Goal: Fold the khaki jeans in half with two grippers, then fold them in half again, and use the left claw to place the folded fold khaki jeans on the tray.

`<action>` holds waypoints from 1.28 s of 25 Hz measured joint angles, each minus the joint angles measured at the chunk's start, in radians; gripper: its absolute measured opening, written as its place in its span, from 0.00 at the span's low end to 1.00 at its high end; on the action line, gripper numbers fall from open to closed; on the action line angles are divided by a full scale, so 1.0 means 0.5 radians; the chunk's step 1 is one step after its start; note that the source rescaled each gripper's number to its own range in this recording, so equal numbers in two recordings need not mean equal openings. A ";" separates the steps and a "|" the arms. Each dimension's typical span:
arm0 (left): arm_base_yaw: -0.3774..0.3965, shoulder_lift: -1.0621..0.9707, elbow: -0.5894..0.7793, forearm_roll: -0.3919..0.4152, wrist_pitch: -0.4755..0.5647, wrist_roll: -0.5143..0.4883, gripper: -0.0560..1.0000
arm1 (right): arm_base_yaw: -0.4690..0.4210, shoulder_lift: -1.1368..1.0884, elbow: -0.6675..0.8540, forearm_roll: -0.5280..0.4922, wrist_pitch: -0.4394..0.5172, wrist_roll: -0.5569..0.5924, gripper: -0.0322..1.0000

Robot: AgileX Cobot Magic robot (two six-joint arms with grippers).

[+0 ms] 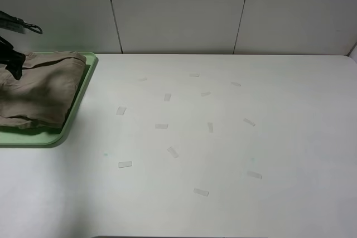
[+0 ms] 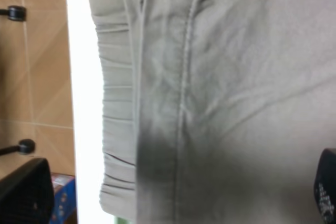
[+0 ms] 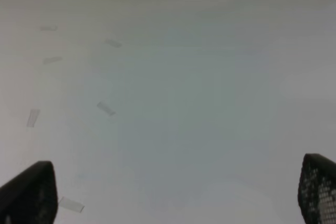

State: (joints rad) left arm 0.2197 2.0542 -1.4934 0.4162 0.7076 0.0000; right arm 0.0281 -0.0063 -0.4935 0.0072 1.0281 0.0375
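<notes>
The khaki jeans (image 1: 39, 90), folded soft cotton, fill the pale-green tray (image 1: 78, 110); right fingers (image 3: 315, 192) spread, left's spread too.

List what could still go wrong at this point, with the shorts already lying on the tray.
1. The khaki jeans reach the tray's table-side rim, so a nudge might slide fabric over that edge.
2. The left claw sits at the far end of the folded bundle; if a finger catches cloth as it lifts, it could undo the fold.
3. The right gripper is open over bare table, apparently too far away to steady the bundle.
</notes>
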 joint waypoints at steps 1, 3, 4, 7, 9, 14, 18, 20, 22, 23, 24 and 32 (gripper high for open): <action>0.000 0.000 0.000 -0.005 0.019 0.000 1.00 | 0.000 0.000 0.000 0.000 0.000 0.000 1.00; 0.000 -0.007 0.000 -0.019 0.058 0.000 1.00 | 0.000 0.000 0.000 0.000 0.000 0.000 1.00; 0.000 -0.019 -0.002 -0.027 0.073 0.000 1.00 | 0.000 0.000 0.000 0.000 0.000 0.000 1.00; 0.000 -0.077 -0.023 -0.103 0.120 -0.043 1.00 | 0.000 0.000 0.000 0.000 0.000 0.000 1.00; 0.000 -0.138 -0.023 -0.169 0.168 -0.050 1.00 | 0.000 0.000 0.000 0.000 0.000 0.000 1.00; 0.000 -0.326 -0.023 -0.298 0.284 -0.052 1.00 | 0.000 0.000 0.000 0.000 0.000 0.000 1.00; 0.000 -0.519 -0.023 -0.394 0.360 -0.052 1.00 | 0.000 0.000 0.000 0.000 0.000 0.000 1.00; 0.000 -0.599 -0.023 -0.410 0.442 -0.052 1.00 | 0.000 0.000 0.000 0.000 0.000 0.000 1.00; 0.000 -0.678 -0.023 -0.416 0.514 -0.052 1.00 | 0.000 0.000 0.000 0.000 0.000 0.000 1.00; 0.000 -0.721 -0.023 -0.429 0.542 -0.052 1.00 | 0.000 0.000 0.000 0.000 0.000 0.000 1.00; 0.000 -0.759 -0.023 -0.449 0.567 -0.052 1.00 | 0.000 0.000 0.000 0.000 0.000 0.000 1.00; 0.000 -1.131 -0.023 -0.580 0.810 0.000 1.00 | 0.000 0.000 0.000 0.002 0.000 0.000 1.00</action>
State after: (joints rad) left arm 0.2197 1.4884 -1.5049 0.1263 1.1128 0.0000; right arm 0.0281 -0.0063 -0.4935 0.0082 1.0281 0.0375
